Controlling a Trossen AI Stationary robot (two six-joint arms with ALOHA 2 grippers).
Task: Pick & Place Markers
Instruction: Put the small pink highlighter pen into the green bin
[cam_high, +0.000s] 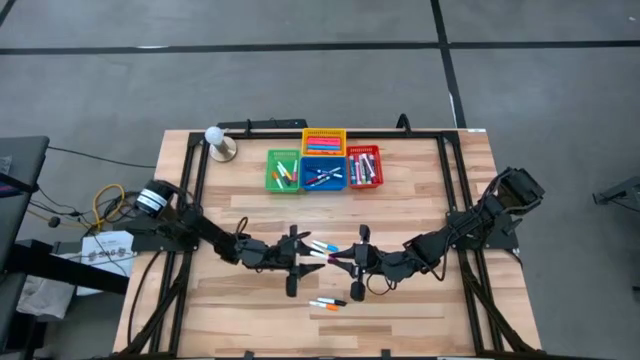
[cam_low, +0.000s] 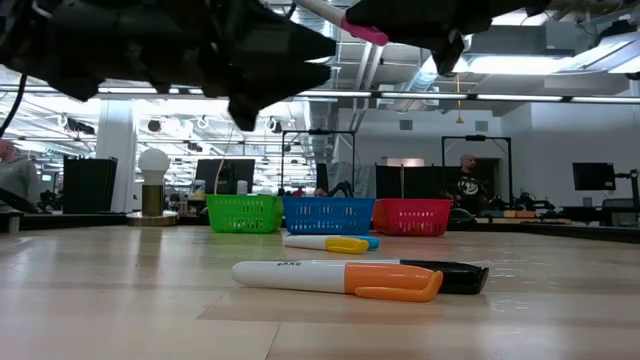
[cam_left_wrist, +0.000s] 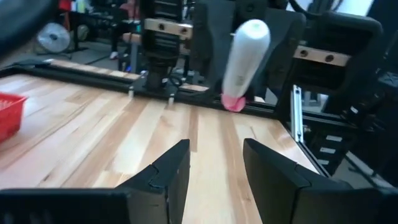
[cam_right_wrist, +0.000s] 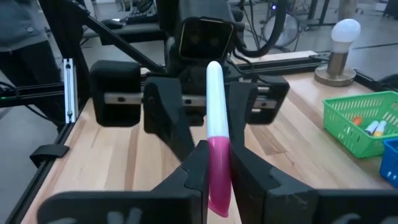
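My right gripper (cam_high: 352, 262) is over the middle of the table, shut on a marker (cam_right_wrist: 213, 99) with a white barrel and a pink cap. My left gripper (cam_left_wrist: 214, 168) faces it from the table's left. It is open, with nothing between its fingers, and the marker's white end (cam_left_wrist: 245, 50) stands in front of them, apart. Two markers (cam_high: 322, 245), one with a yellow cap, lie flat on the wood between the grippers. Toward the near edge lie an orange-capped marker (cam_low: 340, 277) and a black one (cam_low: 450, 275). My right gripper pinches the marker's pink cap (cam_right_wrist: 217, 149) between its two fingers. The fingers come roughly level from the table's right, and the marker runs on along them. Its white barrel sticks out toward the left gripper, tipped slightly up. The marker is lifted clear of the table.
At the far middle stand four small baskets: green (cam_high: 283, 170), yellow (cam_high: 323, 140), blue (cam_high: 323, 173) and red (cam_high: 364, 167), with markers in them. A bulb on a round base (cam_high: 218, 143) stands at the far left. Black frame rails (cam_high: 195, 190) run along the table's sides.
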